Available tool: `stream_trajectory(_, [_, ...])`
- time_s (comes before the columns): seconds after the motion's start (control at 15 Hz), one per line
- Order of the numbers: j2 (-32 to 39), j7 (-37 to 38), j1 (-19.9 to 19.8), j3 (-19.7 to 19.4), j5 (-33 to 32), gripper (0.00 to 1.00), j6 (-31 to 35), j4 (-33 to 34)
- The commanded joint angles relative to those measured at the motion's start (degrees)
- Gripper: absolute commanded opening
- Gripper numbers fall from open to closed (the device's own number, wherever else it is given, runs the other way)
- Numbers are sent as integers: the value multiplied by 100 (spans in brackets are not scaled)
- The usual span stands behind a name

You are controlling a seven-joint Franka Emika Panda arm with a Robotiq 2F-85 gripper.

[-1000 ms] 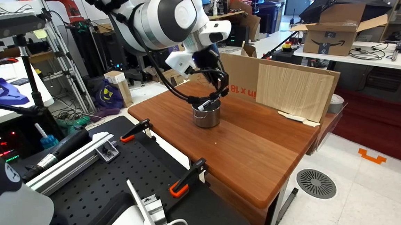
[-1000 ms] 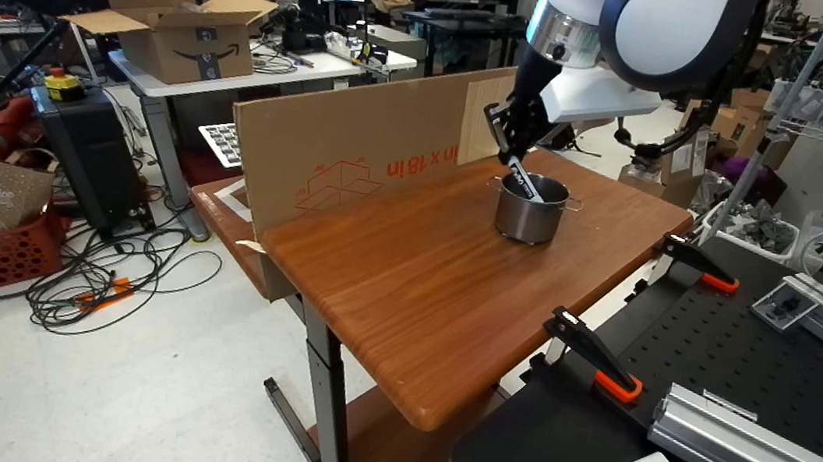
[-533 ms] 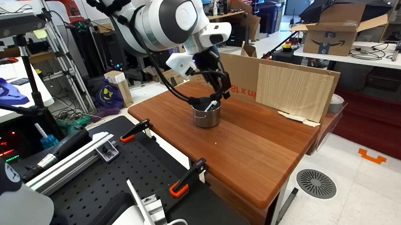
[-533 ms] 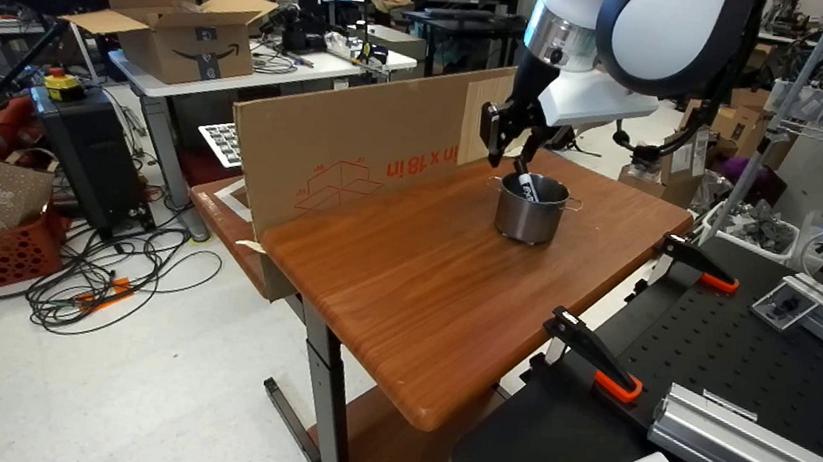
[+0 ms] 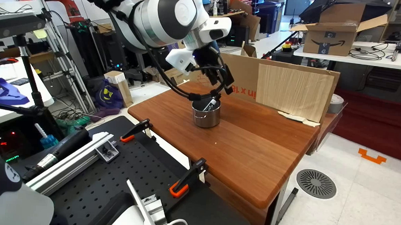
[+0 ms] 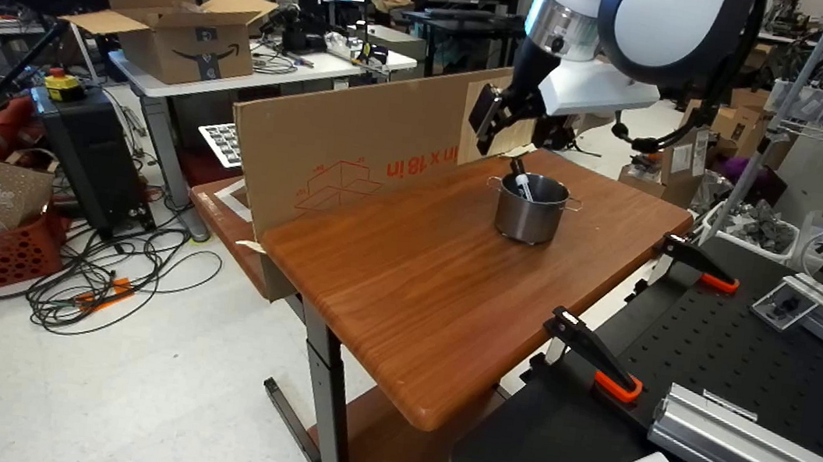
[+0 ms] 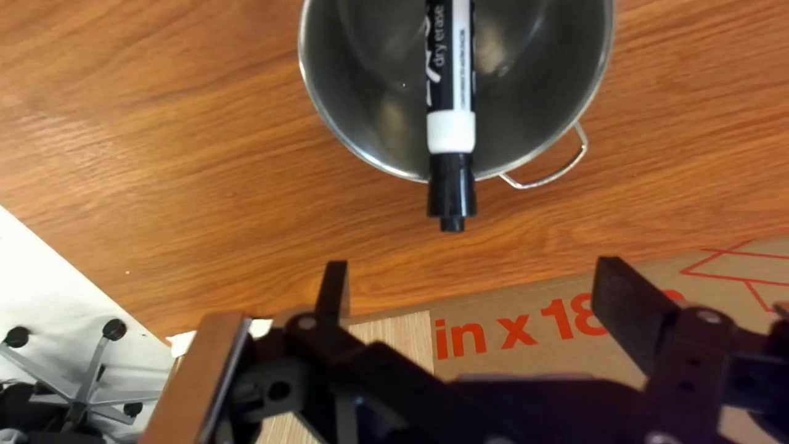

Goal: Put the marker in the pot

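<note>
The silver-grey pot (image 7: 377, 126) stands on the wooden table in all views, its body (image 6: 529, 220) upright. Inside it leans the marker (image 7: 451, 131), black with a white band; its black capped end juts out over the rim, also seen in an exterior view as a tilted marker (image 6: 523, 182). My gripper (image 7: 473, 262) is open, its fingers (image 7: 635, 311) wide apart with nothing between them. The marker's cap lies a short way from the gap, apart from both fingers. In an exterior view the arm and cables partly cover the marker (image 5: 209, 105).
A cardboard panel (image 6: 366, 155) edges the back of the table (image 6: 388, 291), close behind my gripper, with a light wood-grain sheet (image 5: 294, 92) on it. Black clamps with orange pads (image 5: 186, 181) grip the front edge. Loops of cable (image 5: 174, 86) hang along the arm.
The fingers have spread and let go of the marker, which has settled leaning in the pot. My gripper has then drawn slightly away from it straight up. The pot has stayed put.
</note>
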Motion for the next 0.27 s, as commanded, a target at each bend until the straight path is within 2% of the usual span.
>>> stream_trajectory(0.0, [-99, -22, 21, -27, -14, 100, -1, -37])
stream_trajectory(0.2, [-128, -25, 27, -32, -14, 100, -5, -63])
